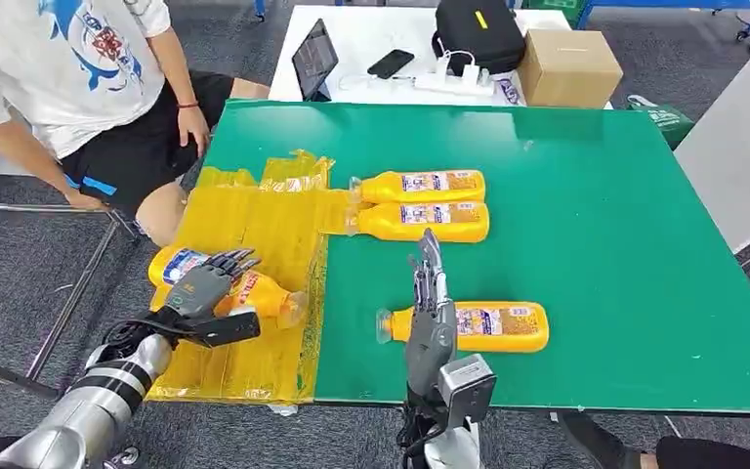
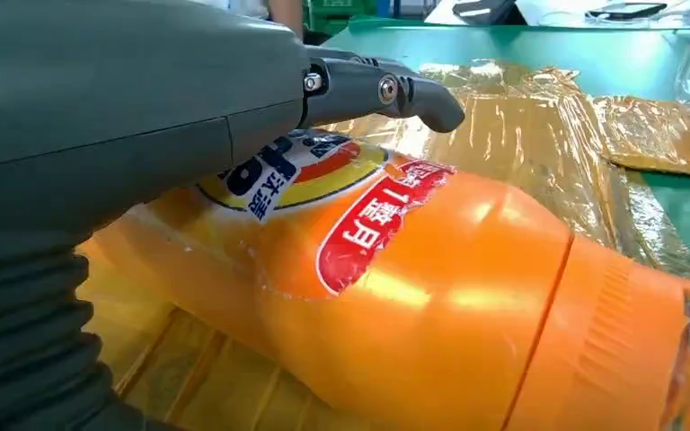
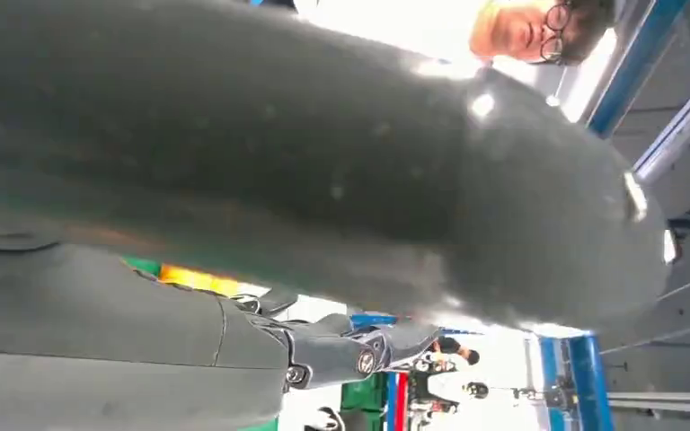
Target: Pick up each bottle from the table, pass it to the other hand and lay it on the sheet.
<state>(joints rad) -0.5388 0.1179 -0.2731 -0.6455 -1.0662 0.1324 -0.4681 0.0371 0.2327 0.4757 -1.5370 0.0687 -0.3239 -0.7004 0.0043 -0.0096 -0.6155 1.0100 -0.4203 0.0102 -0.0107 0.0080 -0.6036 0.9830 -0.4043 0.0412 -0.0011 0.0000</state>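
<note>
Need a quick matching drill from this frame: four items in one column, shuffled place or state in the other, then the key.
Items
1. left hand
2. right hand
3. cardboard box
4. yellow sheet

Places or states
A. on the white table behind the green one
B. spread over the green table's left edge
C. held upright over the bottle nearest the robot, holding nothing
D. spread open over a bottle on the sheet

Pairs: 1-D, 2-C, 3-A, 4-B
</note>
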